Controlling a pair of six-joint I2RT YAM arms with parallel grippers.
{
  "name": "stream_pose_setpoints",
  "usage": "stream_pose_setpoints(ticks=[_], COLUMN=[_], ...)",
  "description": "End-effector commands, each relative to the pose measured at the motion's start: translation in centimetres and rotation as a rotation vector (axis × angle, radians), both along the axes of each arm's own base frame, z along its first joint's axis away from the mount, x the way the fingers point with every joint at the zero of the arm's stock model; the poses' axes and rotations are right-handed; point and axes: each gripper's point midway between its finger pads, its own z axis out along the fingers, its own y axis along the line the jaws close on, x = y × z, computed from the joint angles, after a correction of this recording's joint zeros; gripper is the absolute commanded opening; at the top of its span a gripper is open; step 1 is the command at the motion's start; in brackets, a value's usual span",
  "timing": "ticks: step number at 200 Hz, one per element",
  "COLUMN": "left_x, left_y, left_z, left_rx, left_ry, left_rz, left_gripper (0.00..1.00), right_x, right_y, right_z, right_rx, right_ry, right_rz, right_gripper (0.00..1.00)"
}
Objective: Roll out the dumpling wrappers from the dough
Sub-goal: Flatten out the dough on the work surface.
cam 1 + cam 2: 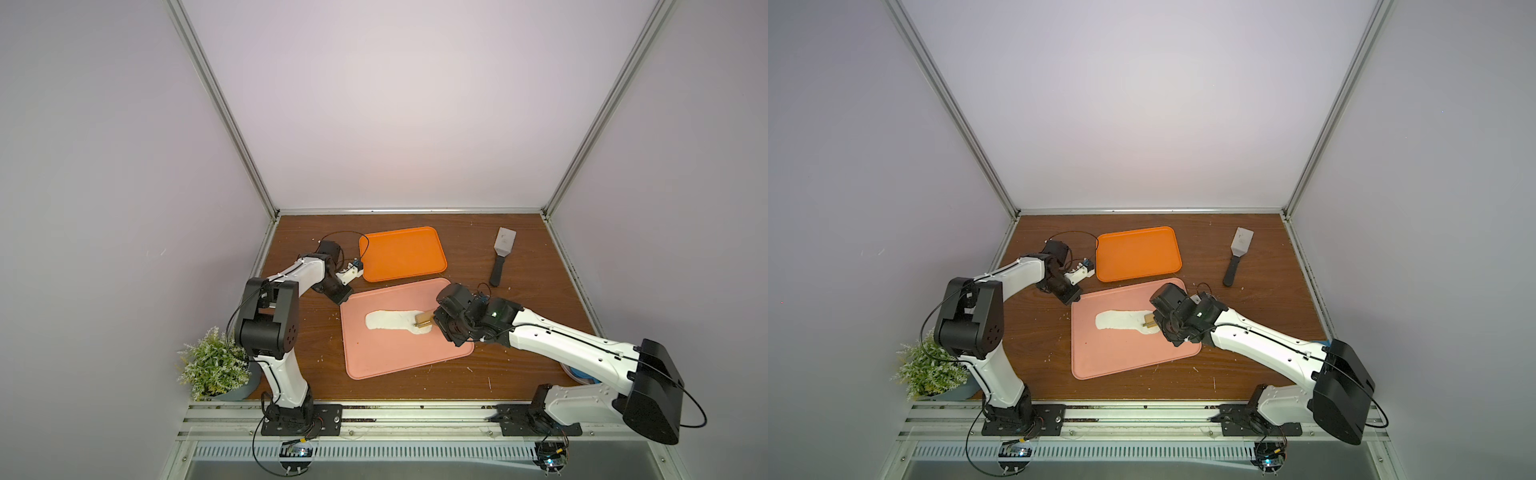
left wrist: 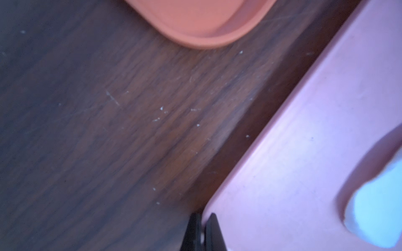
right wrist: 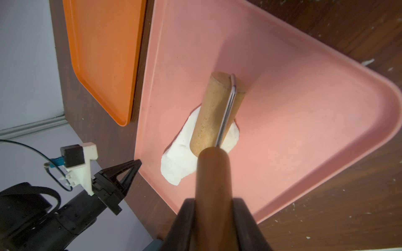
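An elongated white dough sheet (image 1: 390, 321) (image 1: 1121, 321) lies flat on the pink tray (image 1: 399, 357) (image 3: 282, 87). My right gripper (image 1: 438, 322) (image 3: 214, 202) is shut on the dark wooden handle (image 3: 213, 173) of a small rolling pin. Its pale roller (image 1: 424, 320) (image 3: 217, 113) rests on the right end of the dough. My left gripper (image 1: 344, 297) (image 2: 202, 219) is shut, with its tips at the pink tray's far left corner rim. In the left wrist view one end of the dough (image 2: 376, 215) shows. The dumpling wrappers are out of view.
An empty orange tray (image 1: 403, 253) sits just behind the pink one. A metal spatula (image 1: 500, 257) with a black handle lies at the back right. A potted plant (image 1: 216, 365) stands at the front left corner. Dough crumbs dot the wooden table (image 1: 519, 299).
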Motion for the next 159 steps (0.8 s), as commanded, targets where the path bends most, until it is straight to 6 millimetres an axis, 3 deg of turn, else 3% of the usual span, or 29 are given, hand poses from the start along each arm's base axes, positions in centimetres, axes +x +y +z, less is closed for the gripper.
stream_pose_setpoints(ticks=[1,55,93,122,159], left_x=[-3.2,-3.1,-3.2,-3.2,-3.2], left_y=[0.7,0.7,0.8,0.8,0.8], left_z=[-6.6,-6.6,-6.5,-6.6,-6.6], left_rx=[0.055,0.056,0.056,0.057,0.055], left_ry=[0.155,0.153,0.152,0.155,0.154], left_rz=[0.008,0.009,0.008,0.009,0.01], left_gripper=[0.0,0.0,0.0,0.0,0.0], right_x=[-0.6,-2.3,-1.5,1.0,3.9], right_y=[-3.3,-5.0,-4.7,-3.6,-1.3], right_z=[-3.9,-8.2,-10.6,-8.5,-2.1], right_rx=[-0.091,-0.197,-0.173,-0.161,-0.109], right_ry=[0.078,0.209,0.222,0.129,-0.016], right_rz=[-0.119,-0.129,-0.119,-0.098,-0.031], right_gripper=[0.0,0.0,0.0,0.0,0.0])
